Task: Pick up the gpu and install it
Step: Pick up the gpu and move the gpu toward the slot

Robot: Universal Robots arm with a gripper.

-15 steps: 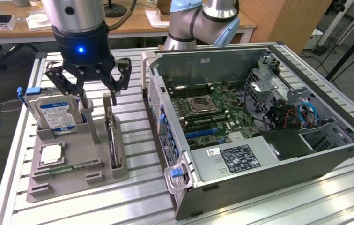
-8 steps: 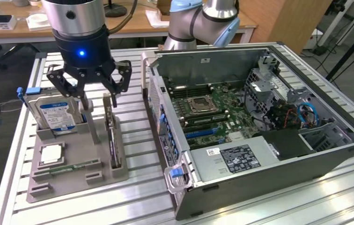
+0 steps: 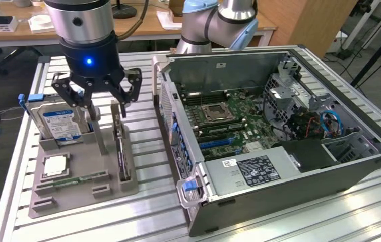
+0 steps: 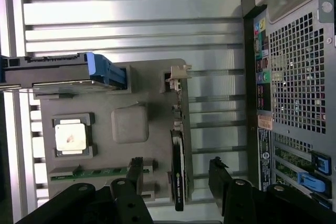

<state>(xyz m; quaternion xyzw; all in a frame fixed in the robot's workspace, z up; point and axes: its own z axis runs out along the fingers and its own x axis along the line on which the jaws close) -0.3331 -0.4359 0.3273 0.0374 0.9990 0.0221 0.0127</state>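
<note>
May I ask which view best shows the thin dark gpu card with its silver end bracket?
The wrist view: the gpu shows edge-on, full length, bracket included. The exterior view shows it standing in the grey tray beneath the gripper.

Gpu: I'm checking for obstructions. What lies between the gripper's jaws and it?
Nothing: the wrist view shows the gpu edge-on in its grey tray, in line with the gap between the jaws of the open gripper, that stretch bare.

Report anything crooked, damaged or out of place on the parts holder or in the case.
Nothing stands out. The gpu stands on edge in its slot of the grey holder, the hard drive upright in its own, the processor flat in its recess. The open case looks orderly.
</note>
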